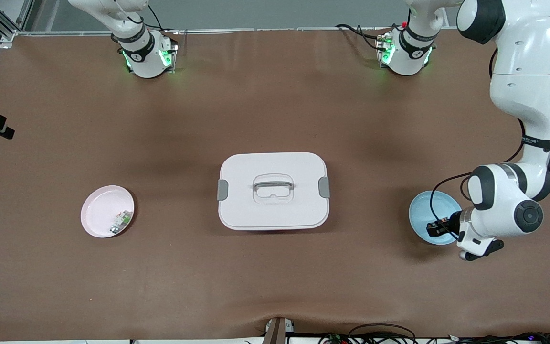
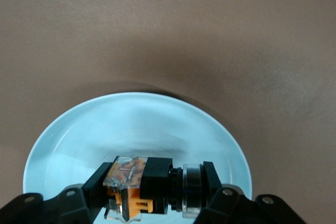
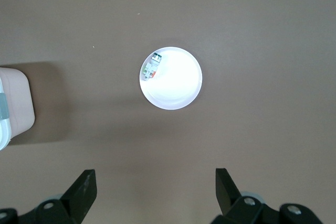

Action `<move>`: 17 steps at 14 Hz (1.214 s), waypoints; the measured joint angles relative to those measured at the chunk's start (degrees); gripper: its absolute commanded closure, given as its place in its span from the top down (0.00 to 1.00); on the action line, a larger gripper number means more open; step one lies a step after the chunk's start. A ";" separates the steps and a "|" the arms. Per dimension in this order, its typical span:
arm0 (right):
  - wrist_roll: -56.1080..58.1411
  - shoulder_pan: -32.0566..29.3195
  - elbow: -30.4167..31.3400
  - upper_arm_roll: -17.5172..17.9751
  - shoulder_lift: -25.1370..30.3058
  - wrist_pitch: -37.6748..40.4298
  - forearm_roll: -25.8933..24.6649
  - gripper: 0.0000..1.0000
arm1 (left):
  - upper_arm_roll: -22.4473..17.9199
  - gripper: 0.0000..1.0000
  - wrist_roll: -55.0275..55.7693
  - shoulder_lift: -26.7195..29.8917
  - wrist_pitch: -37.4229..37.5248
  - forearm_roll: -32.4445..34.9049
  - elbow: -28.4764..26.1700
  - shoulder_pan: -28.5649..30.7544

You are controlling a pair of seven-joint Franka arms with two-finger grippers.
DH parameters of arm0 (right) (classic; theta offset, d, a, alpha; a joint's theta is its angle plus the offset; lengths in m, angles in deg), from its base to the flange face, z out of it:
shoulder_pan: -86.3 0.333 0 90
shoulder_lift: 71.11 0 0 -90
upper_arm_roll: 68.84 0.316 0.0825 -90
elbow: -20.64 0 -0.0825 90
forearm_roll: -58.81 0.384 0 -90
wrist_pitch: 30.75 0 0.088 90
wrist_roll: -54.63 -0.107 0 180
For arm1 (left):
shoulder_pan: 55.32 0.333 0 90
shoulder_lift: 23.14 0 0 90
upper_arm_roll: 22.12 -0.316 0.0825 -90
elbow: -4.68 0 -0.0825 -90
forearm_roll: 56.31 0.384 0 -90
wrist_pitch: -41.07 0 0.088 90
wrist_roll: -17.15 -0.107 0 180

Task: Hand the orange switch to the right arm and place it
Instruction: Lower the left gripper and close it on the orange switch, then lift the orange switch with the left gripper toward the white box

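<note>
The orange switch [image 2: 137, 188] is a small black body with orange marks and a clear cap. It lies crosswise between the fingers of my left gripper [image 2: 156, 187], which is shut on it, low over the light blue plate [image 2: 136, 124]. In the front view the left gripper [image 1: 439, 228] and the switch [image 1: 436, 226] are over the nearer part of the blue plate [image 1: 428, 203], toward the left arm's end of the table. My right gripper [image 3: 155, 184] is open and empty, high over the table near the pink plate [image 3: 178, 85]; only the right arm's base [image 1: 143, 52] and gripper fingers show in the front view.
A white lidded box [image 1: 273, 191] with a handle stands at the table's middle, and its edge shows in the right wrist view [image 3: 13, 103]. The pink plate [image 1: 100, 210] holds a small white-and-green part [image 1: 121, 222], also in the right wrist view [image 3: 153, 65].
</note>
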 measured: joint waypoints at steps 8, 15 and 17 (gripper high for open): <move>0.02 0.14 0.00 0.25 0.00 -0.02 0.00 1.00 | 0.47 0.30 17.17 5.44 1.10 -1.14 0.52 0.28; 0.01 0.06 0.00 0.12 0.00 -2.27 0.00 1.00 | 3.99 0.30 24.52 14.60 18.97 -2.73 0.72 0.24; -0.01 0.02 -0.01 0.06 0.00 -2.46 0.00 1.00 | 6.85 0.30 30.67 17.19 24.10 -4.91 0.74 0.10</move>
